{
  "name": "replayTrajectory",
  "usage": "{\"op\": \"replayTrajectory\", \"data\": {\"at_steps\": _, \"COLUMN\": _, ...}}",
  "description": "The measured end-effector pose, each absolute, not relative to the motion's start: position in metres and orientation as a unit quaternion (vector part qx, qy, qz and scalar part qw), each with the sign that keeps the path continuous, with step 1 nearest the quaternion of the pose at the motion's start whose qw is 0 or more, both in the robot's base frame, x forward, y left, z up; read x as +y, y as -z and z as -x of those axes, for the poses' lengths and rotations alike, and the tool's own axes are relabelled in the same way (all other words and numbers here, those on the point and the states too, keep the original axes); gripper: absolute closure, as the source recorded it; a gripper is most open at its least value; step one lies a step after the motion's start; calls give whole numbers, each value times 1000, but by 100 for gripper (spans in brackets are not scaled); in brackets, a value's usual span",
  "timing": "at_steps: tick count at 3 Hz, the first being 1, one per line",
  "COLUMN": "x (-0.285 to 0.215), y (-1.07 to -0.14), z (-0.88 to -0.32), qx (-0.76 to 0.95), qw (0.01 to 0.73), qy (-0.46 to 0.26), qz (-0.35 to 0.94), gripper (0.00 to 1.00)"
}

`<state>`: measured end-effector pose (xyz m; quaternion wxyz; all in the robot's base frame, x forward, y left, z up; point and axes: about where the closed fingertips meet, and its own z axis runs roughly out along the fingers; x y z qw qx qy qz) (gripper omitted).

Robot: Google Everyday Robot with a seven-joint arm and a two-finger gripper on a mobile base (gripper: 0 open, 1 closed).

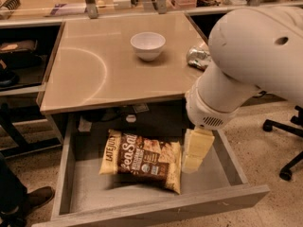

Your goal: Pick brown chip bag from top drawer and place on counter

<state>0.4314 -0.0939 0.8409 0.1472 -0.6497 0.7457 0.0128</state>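
**Drawer open, bag not yet picked up**

The top drawer [161, 207] stands pulled out toward the near side, below the counter [94, 79]. The brown chip bag [142, 161] lies flat on the drawer floor, a little left of the middle, with its lettering facing up. The gripper [195, 151] points down into the drawer just beside the bag's right end. Whether it touches the bag cannot be told, but the gripper is wide open. It does not appear to hold anything.

By my reading, only the opening of the drawer is done. The grasp, the lift out of the drawer and the setting down on the counter are all left to do.

On the counter a white bowl [147, 45] sits toward the far side, near the middle. A crushed silver can [199, 58] lies at the right edge, partly hidden behind the robot's thick white arm [251, 56]. The left half and the near strip of the counter look free, so there seems to be room for the bag.

The near edge of the counter overhangs the far part of the drawer, so a lift likely has to come toward the near side before going up. The low drawer walls are close on the right of the gripper. A chair base [289, 141] stands on the floor at far right, and a shoe [35, 197] shows at near left. Both are well apart from the bag.
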Motion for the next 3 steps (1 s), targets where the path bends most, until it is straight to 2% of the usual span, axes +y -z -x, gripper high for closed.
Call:
{"op": "replayTrajectory", "data": {"at_steps": 2, "x": -46, "y": -778, "z": -435, "qx": 755, "qw": 127, "qy": -69, "qz": 640, "gripper": 0}}
{"op": "replayTrajectory", "data": {"at_steps": 3, "x": -46, "y": -777, "z": -435, "qx": 756, "qw": 127, "qy": -70, "qz": 639, "gripper": 0}}
